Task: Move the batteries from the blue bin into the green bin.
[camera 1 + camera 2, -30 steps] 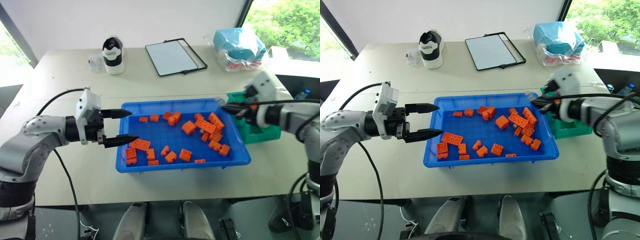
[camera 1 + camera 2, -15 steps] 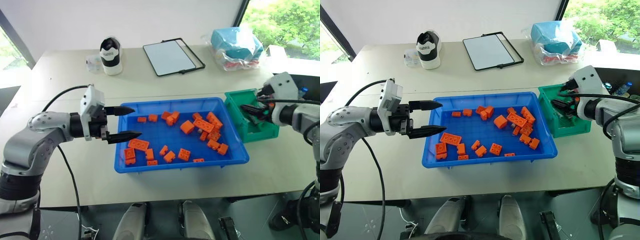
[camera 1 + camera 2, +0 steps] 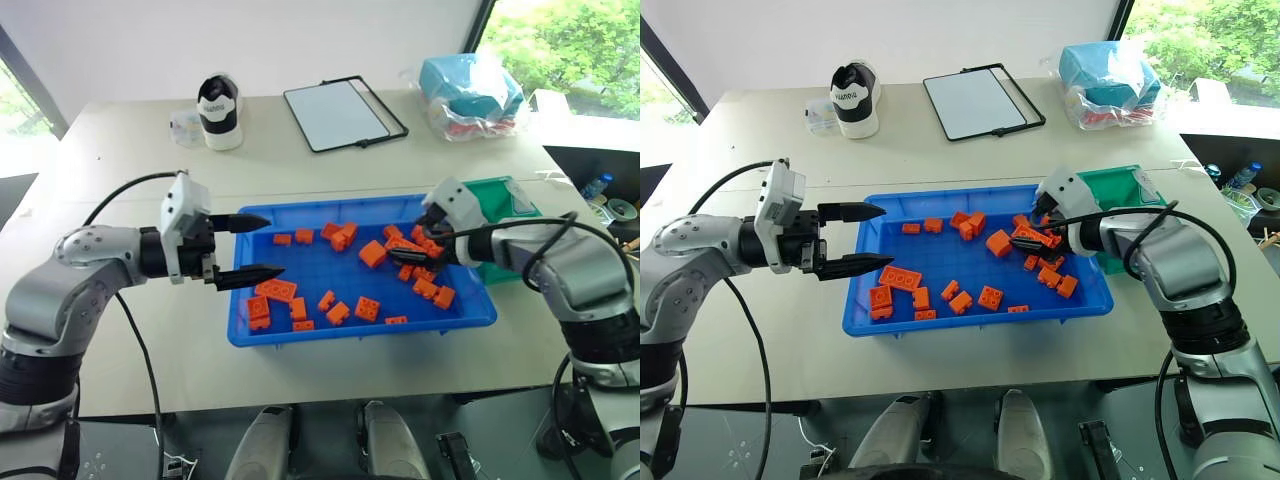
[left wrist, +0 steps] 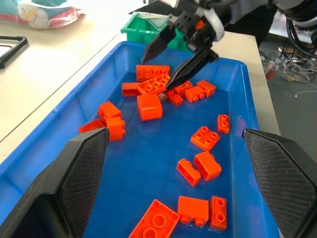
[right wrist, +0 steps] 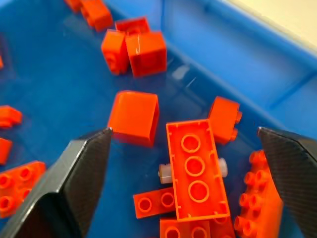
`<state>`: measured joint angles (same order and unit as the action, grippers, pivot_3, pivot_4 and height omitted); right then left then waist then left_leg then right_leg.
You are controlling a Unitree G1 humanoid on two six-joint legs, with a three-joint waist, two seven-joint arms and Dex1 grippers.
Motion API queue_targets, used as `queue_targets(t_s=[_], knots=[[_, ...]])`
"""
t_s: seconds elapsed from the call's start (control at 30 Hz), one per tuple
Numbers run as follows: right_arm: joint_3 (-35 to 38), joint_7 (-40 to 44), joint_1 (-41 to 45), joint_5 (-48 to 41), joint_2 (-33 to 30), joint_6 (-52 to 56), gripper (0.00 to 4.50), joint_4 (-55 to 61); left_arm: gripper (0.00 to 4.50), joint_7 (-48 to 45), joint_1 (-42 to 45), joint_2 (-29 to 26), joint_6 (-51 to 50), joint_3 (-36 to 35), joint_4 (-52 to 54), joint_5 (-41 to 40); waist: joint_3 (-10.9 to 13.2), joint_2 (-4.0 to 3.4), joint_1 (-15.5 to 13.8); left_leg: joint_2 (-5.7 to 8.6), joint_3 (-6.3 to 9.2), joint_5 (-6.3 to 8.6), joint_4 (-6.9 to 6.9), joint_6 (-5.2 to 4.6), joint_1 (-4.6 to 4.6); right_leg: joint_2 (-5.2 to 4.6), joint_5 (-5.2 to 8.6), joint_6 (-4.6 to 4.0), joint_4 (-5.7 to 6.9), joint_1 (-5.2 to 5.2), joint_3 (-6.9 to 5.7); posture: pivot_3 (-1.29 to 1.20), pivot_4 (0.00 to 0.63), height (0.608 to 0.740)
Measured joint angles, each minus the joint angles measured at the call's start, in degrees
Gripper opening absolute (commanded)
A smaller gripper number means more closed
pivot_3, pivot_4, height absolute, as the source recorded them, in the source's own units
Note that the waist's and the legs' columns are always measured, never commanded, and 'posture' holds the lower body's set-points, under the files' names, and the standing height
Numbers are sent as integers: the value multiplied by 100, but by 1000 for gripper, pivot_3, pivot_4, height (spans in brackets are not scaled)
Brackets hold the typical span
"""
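Observation:
The blue bin (image 3: 360, 335) sits mid-table with several orange bricks scattered in it. One battery (image 5: 166, 173), a small silver cylinder, lies under a long orange brick (image 5: 197, 173) with both of its ends poking out. My right gripper (image 3: 412, 240) hangs open just above that cluster at the bin's right side, fingers (image 4: 148, 52) spread to either side of the brick. The green bin (image 3: 520, 205) stands right of the blue bin, partly behind my right arm. At the blue bin's left rim my left gripper (image 3: 272, 246) is open and empty, pointing right.
On the far side of the table are a black-and-white cap (image 3: 222, 105), a small clear box (image 3: 187, 125), a framed white board (image 3: 335, 110) and a plastic bag (image 3: 478, 92) with a blue bundle inside. Bare tabletop surrounds the bins.
My right gripper opened over the green bin, then swung left and down to the bricks in the blue bin. The left arm stayed put.

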<state>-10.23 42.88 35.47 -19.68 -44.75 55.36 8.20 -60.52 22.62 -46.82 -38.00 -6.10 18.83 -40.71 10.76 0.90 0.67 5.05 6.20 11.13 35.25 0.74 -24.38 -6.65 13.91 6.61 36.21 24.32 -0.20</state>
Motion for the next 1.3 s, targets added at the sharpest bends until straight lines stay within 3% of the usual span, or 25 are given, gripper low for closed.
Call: queue_targets(t_s=[0.23, 0.33, 0.47, 0.63, 0.93, 1.1, 1.2, 1.3], knots=[[-301, 237, 69, 412, 120, -682, 4481, -924, 4500, 127, -186, -31, -58, -165, 220, -98, 0, 0, 7, 0, 0, 0, 0, 0, 0, 1, 0, 0, 0, 0, 0, 0, 150, 731], [-301, 289, 105, 539, 208, -838, 3628, -1127, 4500, 182, -218, -32, -88, -175, 283, -127, 0, 0, -1, 0, 1, 0, 1, 0, 0, 3, 0, 0, 1, -1, 0, 0, 150, 731], [-287, 320, 103, 528, 342, -799, 1635, -1091, 4500, 202, -217, -45, -137, -182, 283, -131, 0, 0, 1, 1, 1, 0, 1, 1, 0, 3, -1, 2, 1, 0, 0, 0, 150, 731], [-166, 283, 47, 360, 413, -427, 1635, -467, 4500, 191, -216, -64, -140, -189, 271, -129, 0, 0, 2, 0, 3, 0, 1, 1, 0, 3, -2, 3, 2, 0, 0, 0, 150, 731], [-667, -51, -68, 164, 1424, 169, 1635, 569, 4500, 123, -114, -64, -112, -164, 152, -111, -1, 0, 16, -1, 6, 0, 0, 1, 2, 8, -2, 3, 5, 2, 0, 0, 150, 731], [-1167, -389, 316, 370, 2244, 143, 3674, 216, 4500, 79, 30, -28, -56, -129, 95, -97, -1, 0, 32, -1, 7, -3, 1, 5, 4, 11, -4, 3, 10, 5, 1, 0, 150, 731], [-1246, -506, 498, 540, 2235, 135, 3674, 109, 4500, 65, 36, -26, -32, -129, 48, -90, -1, 0, -5, 3, 12, -3, 1, 6, 2, 10, -4, 3, 12, 5, 1, 0, 150, 731], [-799, -540, 525, 391, 1868, 636, 3674, 564, 4500, 39, 39, -24, -4, -122, -13, -50, -1, 0, -21, 7, 16, -3, 1, 6, -1, 8, -6, 7, 12, 5, 1, 0, 150, 731]])
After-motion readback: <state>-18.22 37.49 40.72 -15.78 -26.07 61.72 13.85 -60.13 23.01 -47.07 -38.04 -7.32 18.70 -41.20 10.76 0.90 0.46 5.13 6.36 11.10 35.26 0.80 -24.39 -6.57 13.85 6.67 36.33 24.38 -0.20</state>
